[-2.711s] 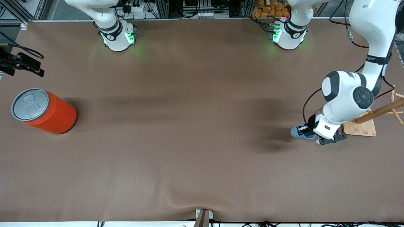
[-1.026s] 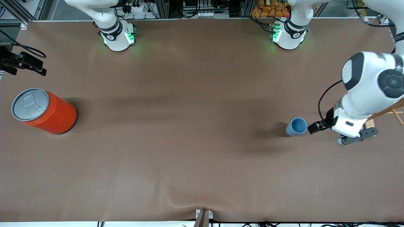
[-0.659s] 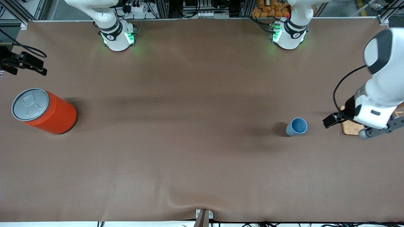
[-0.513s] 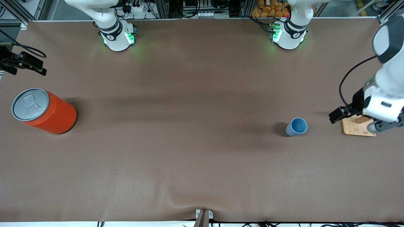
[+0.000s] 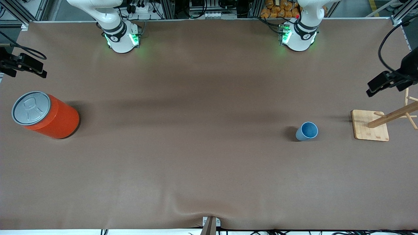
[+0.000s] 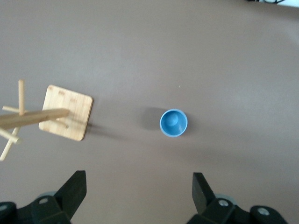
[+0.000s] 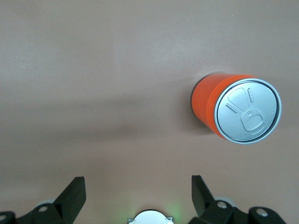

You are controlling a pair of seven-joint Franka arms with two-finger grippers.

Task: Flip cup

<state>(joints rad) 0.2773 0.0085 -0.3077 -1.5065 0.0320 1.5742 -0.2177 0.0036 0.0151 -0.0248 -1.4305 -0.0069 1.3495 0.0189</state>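
Cup (image 5: 307, 131) stands mouth-up on the worktop (image 5: 202, 147), so we judge the flip done; our left claw (image 6: 139, 198) and right claw (image 7: 138, 198) hang open, needing only to park.

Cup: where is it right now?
The cup stands upright, mouth up, on the table toward the left arm's end, beside the wooden rack; no gripper is touching it.

The right gripper (image 7: 138, 184) hung over the brown table (image 7: 93, 70), fingers spread wide with nothing between them. An orange can (image 7: 205, 105) with a grey lid (image 7: 247, 111) stood upright near the frame's edge.
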